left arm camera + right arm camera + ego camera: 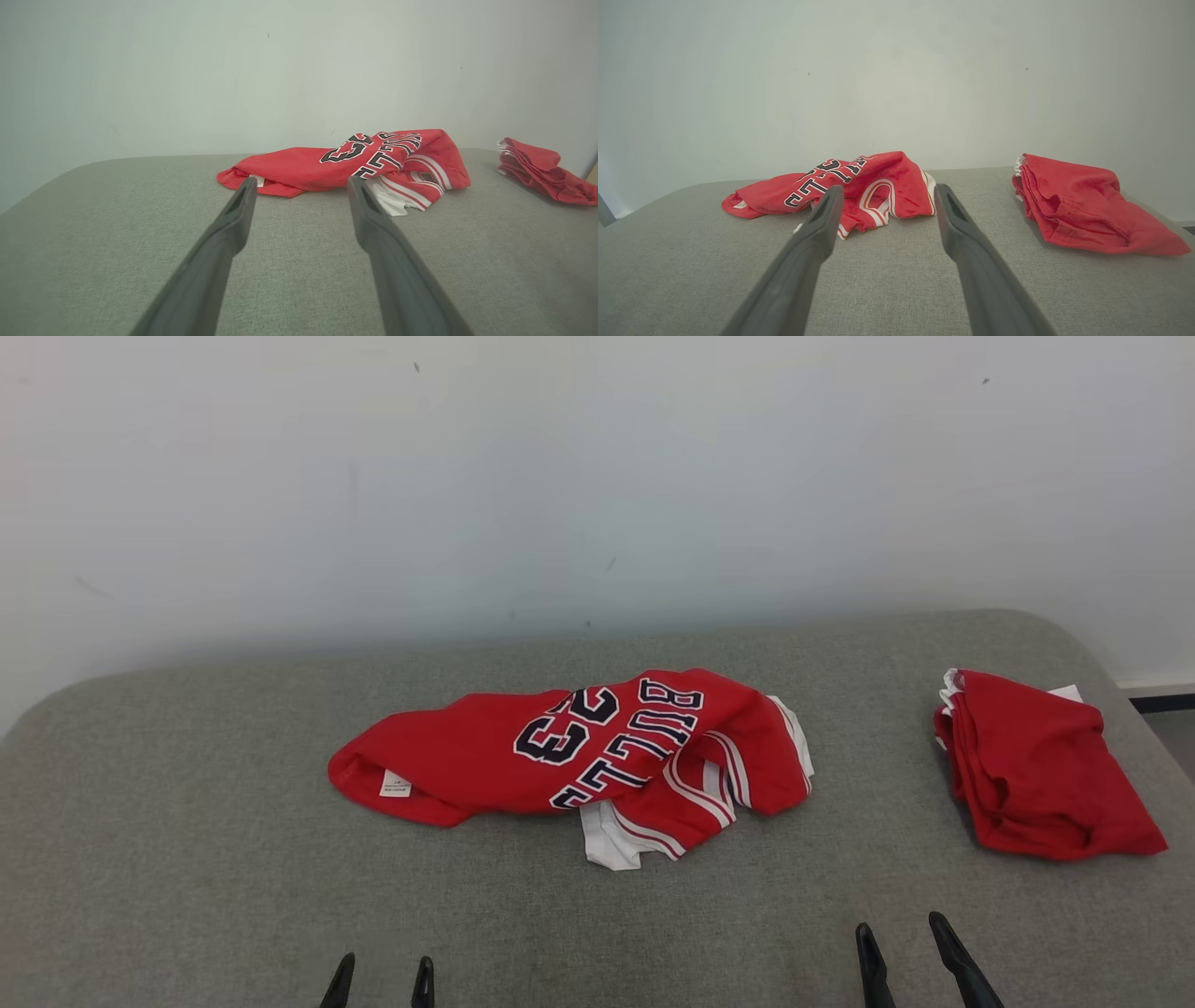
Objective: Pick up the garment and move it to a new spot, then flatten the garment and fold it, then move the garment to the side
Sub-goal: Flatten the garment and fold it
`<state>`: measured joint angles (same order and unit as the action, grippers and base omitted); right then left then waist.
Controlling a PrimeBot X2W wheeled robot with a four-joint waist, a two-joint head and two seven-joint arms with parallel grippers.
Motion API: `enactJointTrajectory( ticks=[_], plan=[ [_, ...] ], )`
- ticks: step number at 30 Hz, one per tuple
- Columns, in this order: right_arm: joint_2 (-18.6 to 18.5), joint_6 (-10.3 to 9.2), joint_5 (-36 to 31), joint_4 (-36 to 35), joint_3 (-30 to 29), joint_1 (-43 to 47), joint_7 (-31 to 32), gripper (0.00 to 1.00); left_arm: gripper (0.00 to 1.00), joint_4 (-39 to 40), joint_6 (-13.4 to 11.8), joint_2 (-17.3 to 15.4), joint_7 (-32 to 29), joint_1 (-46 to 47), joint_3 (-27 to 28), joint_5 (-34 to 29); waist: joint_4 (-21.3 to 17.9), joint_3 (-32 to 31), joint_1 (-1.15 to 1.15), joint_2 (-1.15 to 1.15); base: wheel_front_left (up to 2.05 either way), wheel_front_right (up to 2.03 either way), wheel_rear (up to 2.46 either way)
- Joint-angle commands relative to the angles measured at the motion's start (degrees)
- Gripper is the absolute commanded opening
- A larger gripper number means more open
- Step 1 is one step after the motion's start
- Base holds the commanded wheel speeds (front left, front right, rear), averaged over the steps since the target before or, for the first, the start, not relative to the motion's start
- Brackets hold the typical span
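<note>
2 empty, spread: l gripper (385, 961), r gripper (899, 922) | jersey (485, 747) crumpled, ctr | folded red cloth (1036, 775) far r

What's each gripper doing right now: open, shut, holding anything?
Left gripper: open, fingers apart, holding nothing, short of the crumpled jersey.
Right gripper: open, fingers apart, holding nothing.

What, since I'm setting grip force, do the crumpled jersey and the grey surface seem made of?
Crumpled jersey: thin synthetic knit, likely polyester mesh, faint sheen; slumps in soft folds. Grey surface: matte woven upholstery fabric, speckled weave visible; rounded corners suggest padding.
</note>
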<state>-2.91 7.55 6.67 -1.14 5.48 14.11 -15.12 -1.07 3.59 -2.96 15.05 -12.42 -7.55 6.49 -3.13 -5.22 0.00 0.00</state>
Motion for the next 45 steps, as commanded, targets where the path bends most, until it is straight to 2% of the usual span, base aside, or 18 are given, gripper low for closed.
enactJointTrajectory(
  ticks=[1,5,8,13,18,23,28,34,42,43,44,45],
  plan=[
    [0.04,-0.14,-0.25,-0.15,-0.04,-0.45,0.0,1.0,1.0,-0.5,0.49,0.12,0.17,1.44,-0.41,-0.51,-0.67,0.83,0.0,0.0,0.0,0.0,0.0],
    [0.04,-0.14,-0.62,-0.43,0.25,-1.22,0.0,1.0,1.0,-4.34,2.45,0.07,0.18,4.86,-3.42,-1.08,-2.03,2.77,0.0,0.0,0.0,0.0,0.0],
    [0.04,-0.14,-0.82,-0.21,0.59,-1.95,0.0,1.0,1.0,-10.6,3.53,-0.64,0.17,8.93,-6.56,-0.54,-3.83,4.33,0.0,0.0,0.0,0.0,0.0],
    [0.03,-0.14,-1.35,-0.21,1.41,-3.86,0.0,1.0,1.0,-20.53,3.85,-1.74,0.16,19.39,-13.4,0.77,-8.11,7.57,0.0,0.0,0.0,0.0,0.0],
    [0.05,-0.14,-0.92,-0.57,1.37,-5.1,0.0,1.0,1.0,-29.14,3.82,-2.36,-0.85,29.49,-20.82,5.88,-12.11,10.47,0.0,0.0,0.0,0.0,0.0],
    [0.06,-0.14,-0.21,-1.18,1.46,-6.1,0.0,1.0,1.0,-35.54,3.83,-2.77,-2.5,37.14,-24.98,8.83,-15.58,12.93,0.0,0.0,0.0,0.0,0.0],
    [0.06,-0.14,0.32,-1.58,1.99,-6.82,0.0,1.0,1.0,-40.76,3.75,-3.22,-4.27,41.76,-25.53,9.55,-17.61,14.7,0.0,0.0,0.0,0.0,0.0],
    [0.06,-0.14,1.05,-2.33,2.22,-7.4,0.0,1.0,1.0,-47.73,1.45,-3.97,-6.55,46.66,-24.71,9.02,-19.59,17.18,0.0,0.0,0.0,0.0,0.0],
    [0.06,-0.14,1.69,-2.76,2.54,-8.11,0.0,1.0,1.0,-53.49,1.26,-3.76,-5.54,50.67,-25.34,8.68,-20.11,18.97,0.0,0.0,0.0,0.0,0.0],
    [0.06,-0.14,1.75,-2.77,2.55,-8.19,0.0,1.0,0.54,-53.94,1.15,-3.65,-5.2,51.06,-25.5,8.56,-20.08,18.99,0.0,0.0,0.0,0.0,0.0],
    [0.06,-0.14,1.8,-2.77,2.55,-8.28,0.0,1.0,0.0,-54.32,1.11,-3.48,-4.87,51.34,-25.6,8.53,-20.03,18.93,0.0,0.0,0.0,0.0,0.0],
    [0.06,-0.14,1.83,-2.67,2.5,-8.32,0.0,1.0,0.0,-54.63,1.05,-3.34,-4.55,51.5,-25.81,8.42,-19.98,18.72,0.0,0.0,0.0,0.0,0.0]
  ],
)
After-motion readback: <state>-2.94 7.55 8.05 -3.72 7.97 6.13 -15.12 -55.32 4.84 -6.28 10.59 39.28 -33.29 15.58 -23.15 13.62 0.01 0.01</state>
